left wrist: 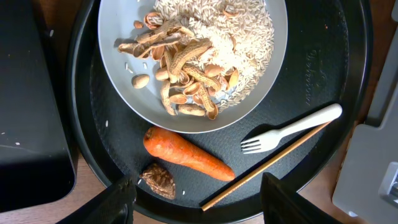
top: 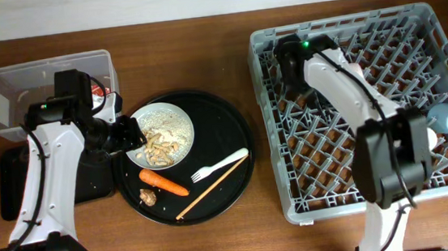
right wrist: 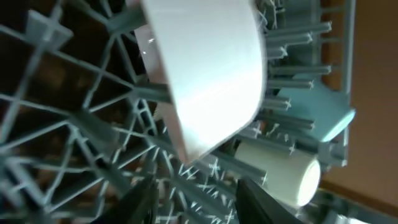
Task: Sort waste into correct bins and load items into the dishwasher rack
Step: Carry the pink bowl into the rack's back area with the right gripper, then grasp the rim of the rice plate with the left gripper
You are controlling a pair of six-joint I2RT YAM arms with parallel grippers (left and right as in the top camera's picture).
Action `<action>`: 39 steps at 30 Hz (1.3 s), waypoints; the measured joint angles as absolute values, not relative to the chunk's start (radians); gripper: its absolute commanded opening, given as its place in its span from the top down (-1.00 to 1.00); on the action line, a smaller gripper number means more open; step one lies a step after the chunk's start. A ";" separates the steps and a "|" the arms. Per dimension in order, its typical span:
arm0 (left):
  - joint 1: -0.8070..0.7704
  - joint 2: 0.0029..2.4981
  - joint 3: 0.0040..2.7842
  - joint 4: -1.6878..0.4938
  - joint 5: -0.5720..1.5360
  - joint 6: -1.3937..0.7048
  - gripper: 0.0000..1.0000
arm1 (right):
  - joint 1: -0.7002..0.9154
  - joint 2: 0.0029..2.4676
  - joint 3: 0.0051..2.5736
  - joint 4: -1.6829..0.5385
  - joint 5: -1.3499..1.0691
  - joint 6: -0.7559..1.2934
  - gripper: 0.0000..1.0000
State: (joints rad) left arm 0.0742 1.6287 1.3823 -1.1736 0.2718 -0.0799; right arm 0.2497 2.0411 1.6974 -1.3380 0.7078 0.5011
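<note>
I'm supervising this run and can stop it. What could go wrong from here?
The open left end effector hovers by the carrot and lump, which lie close; closing on one may nudge the other. The plate is heaped with rice and shells; tilting it could spill them. In the rack, the bowl sits tilted near the right end effector; a bump might topple it.

From overhead, the left arm (top: pixel 49 169) covers much of the shallow black rectangular tray (top: pixel 10 193) and most of the crumpled red wrapper (top: pixel 101 93). The right arm (top: pixel 352 98) hides the middle of the large grey plastic crate (top: pixel 413 52). The left wrist view crops the round white plate (left wrist: pixel 115 87) at the top. In the right wrist view, what seems to be the white bowl (right wrist: pixel 211 81) is blurred and cropped.
</note>
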 measured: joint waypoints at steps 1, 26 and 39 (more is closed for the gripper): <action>0.074 1.629 1.382 -1.173 0.272 -0.080 -0.29 | 0.250 2.014 1.697 -1.338 0.682 0.505 -0.06; -0.348 1.890 1.386 -0.929 0.168 -0.091 -0.42 | 0.328 1.643 1.696 -1.332 -0.289 0.096 -0.97; -0.393 1.987 1.386 -0.918 0.077 -0.102 0.16 | 0.328 1.643 1.696 -1.340 -0.286 0.096 -0.96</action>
